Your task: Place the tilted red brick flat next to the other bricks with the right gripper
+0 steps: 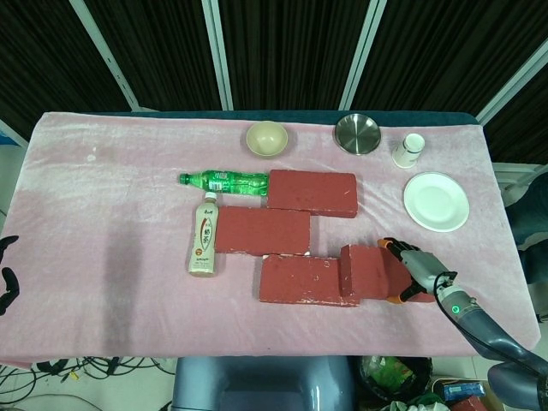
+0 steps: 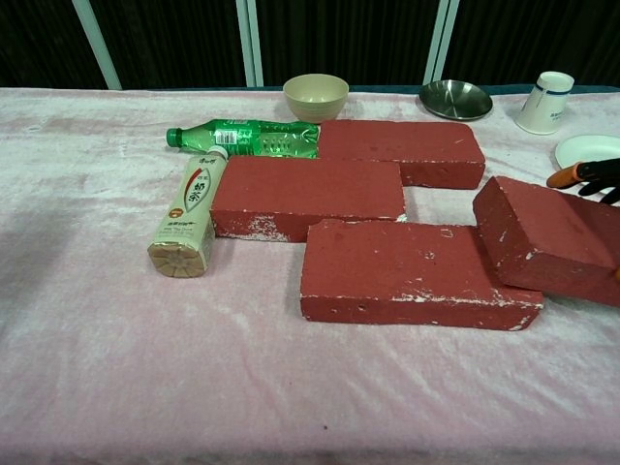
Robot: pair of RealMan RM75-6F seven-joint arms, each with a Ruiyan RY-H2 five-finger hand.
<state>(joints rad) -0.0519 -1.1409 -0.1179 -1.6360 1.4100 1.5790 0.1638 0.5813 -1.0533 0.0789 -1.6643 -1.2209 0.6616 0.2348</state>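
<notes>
The tilted red brick (image 1: 366, 271) (image 2: 544, 238) leans with its left end on the lowest flat brick (image 1: 300, 281) (image 2: 412, 273), its right end lower toward the cloth. My right hand (image 1: 418, 270) (image 2: 593, 176) grips the brick's right end, with orange-tipped fingers over its far and near edges. Two more flat bricks (image 1: 262, 231) (image 1: 312, 193) lie stepped up and to the left. At the frame's far left edge my left hand (image 1: 7, 278) shows only in part, off the table, fingers apart and holding nothing.
A green bottle (image 1: 224, 181) and a beige drink bottle (image 1: 204, 245) lie left of the bricks. At the back stand a beige bowl (image 1: 266, 138), a steel bowl (image 1: 357, 134) and a white cup (image 1: 409, 150). A white plate (image 1: 436, 201) sits behind my right hand.
</notes>
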